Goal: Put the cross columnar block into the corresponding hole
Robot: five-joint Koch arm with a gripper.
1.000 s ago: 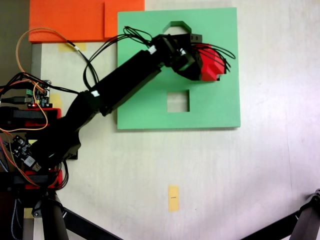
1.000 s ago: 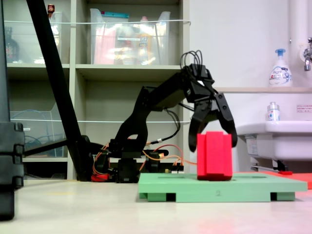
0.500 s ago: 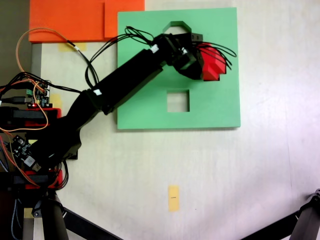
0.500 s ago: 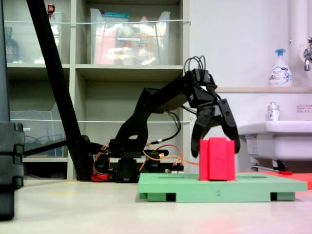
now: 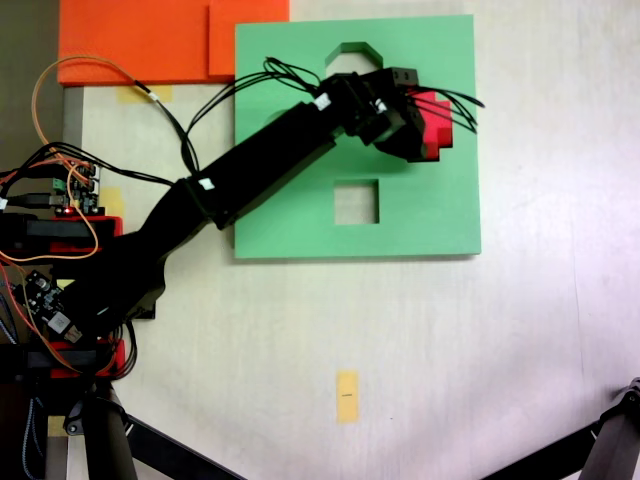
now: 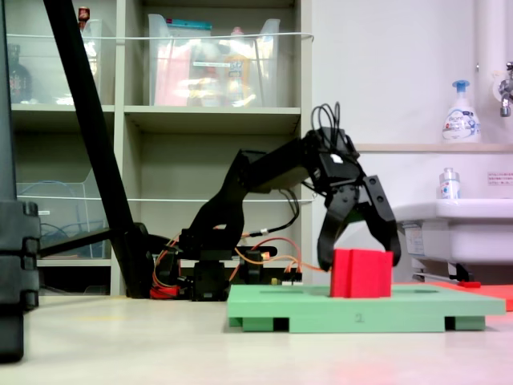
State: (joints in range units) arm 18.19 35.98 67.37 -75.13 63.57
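Green board (image 6: 417,305) holds red cross columnar block (image 6: 362,273), half sunk.

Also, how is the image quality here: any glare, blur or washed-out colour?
In the top-down fixed view the table is washed pale and the block is saturated, edges soft. In the low side fixed view the focus is soft; the board and gripper stay readable, without glare.

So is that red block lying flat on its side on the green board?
No: in a fixed view the red block stands upright on the green board, between the gripper's spread fingers.
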